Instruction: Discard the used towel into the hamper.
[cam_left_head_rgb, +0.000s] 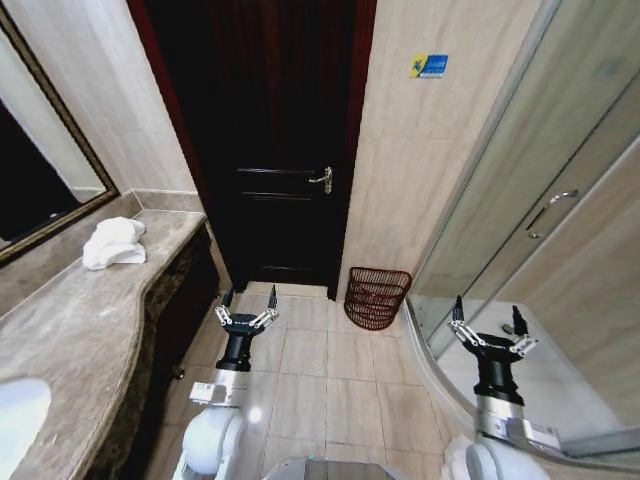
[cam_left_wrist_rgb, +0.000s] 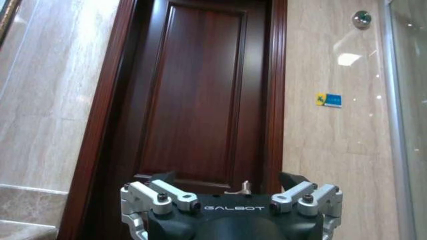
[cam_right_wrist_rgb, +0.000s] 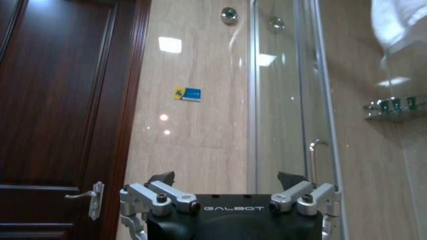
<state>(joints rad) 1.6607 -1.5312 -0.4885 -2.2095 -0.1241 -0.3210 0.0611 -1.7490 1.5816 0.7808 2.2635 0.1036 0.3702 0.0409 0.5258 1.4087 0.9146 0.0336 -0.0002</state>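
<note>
Both grippers, left (cam_left_head_rgb: 247, 309) and right (cam_left_head_rgb: 491, 331), hover open; towel (cam_left_head_rgb: 113, 243) at ten o'clock, hamper (cam_left_head_rgb: 377, 297) at twelve

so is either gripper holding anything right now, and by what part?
Nothing is held. The left gripper and right gripper are both open and empty over the floor; the towel lies on the counter, the hamper beside the door.

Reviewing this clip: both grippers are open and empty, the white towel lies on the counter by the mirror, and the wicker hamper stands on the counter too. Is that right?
Not quite. The hamper stands on the tiled floor, against the wall right of the dark door, not on the counter; the head view shows it. The rest holds: left gripper and right gripper open and empty, white towel on the counter by the mirror.
</note>
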